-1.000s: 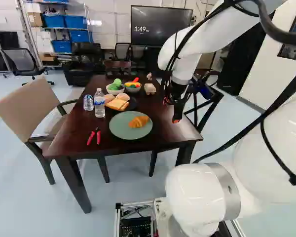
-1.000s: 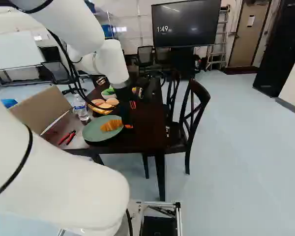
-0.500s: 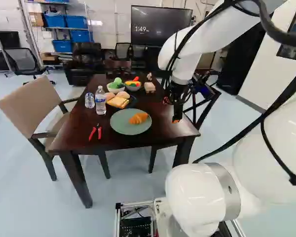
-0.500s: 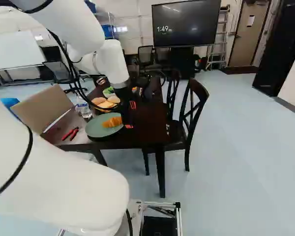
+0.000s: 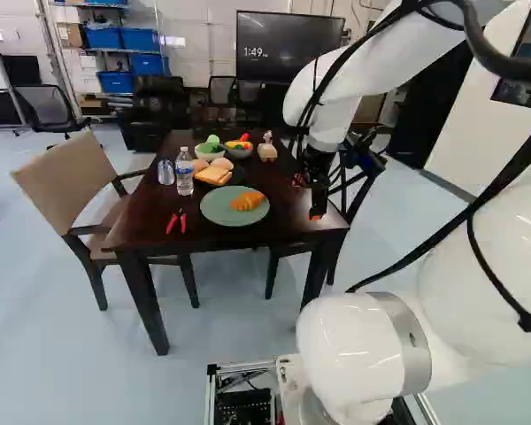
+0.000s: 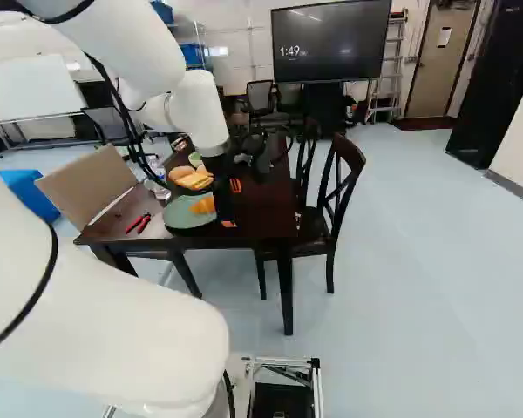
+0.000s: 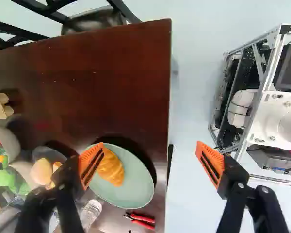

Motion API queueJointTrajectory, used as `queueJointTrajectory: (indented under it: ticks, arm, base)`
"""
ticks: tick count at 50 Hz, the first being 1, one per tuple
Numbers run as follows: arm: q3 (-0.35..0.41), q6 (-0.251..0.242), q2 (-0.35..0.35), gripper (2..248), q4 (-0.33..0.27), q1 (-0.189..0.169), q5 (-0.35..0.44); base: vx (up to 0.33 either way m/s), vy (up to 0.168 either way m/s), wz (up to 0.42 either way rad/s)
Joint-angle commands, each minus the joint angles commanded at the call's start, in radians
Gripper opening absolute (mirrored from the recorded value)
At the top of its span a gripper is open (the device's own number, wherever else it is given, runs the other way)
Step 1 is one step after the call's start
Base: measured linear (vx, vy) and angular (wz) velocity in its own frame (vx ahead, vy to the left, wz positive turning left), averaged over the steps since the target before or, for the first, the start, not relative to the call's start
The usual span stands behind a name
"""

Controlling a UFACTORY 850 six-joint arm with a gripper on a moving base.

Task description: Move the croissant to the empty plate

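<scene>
We see the croissant [image 5: 247, 201] on the green plate [image 5: 215, 213], by the near edge of the table [image 5: 288, 217]. Its long axis runs mostly along that edge, a little aslant: in the left base view, the left end lies nearer the edge and the right end points toward the table's right side and slightly away from us. It looks golden orange, plump and ridged. Our gripper [image 5: 307, 198] has its fingers [image 7: 89, 167] spread wide, pinching nothing.
</scene>
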Motion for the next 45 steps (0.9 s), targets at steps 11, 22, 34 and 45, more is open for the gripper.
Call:
queueJointTrajectory:
  ticks: [11,22,34,45]
  arm:
    - [0.000,0.000,0.000,247,0.000,0.000,0.000]
    - [0.000,0.000,0.000,247,0.000,0.000,0.000]
    - [0.000,0.000,0.000,247,0.000,0.000,0.000]
    - [0.000,0.000,0.000,247,0.000,0.000,0.000]
  base:
    - [-0.141,-0.003,0.010]
    - [-0.139,-0.004,0.010]
    - [-0.137,-0.004,0.009]
    - [-0.141,-0.004,0.009]
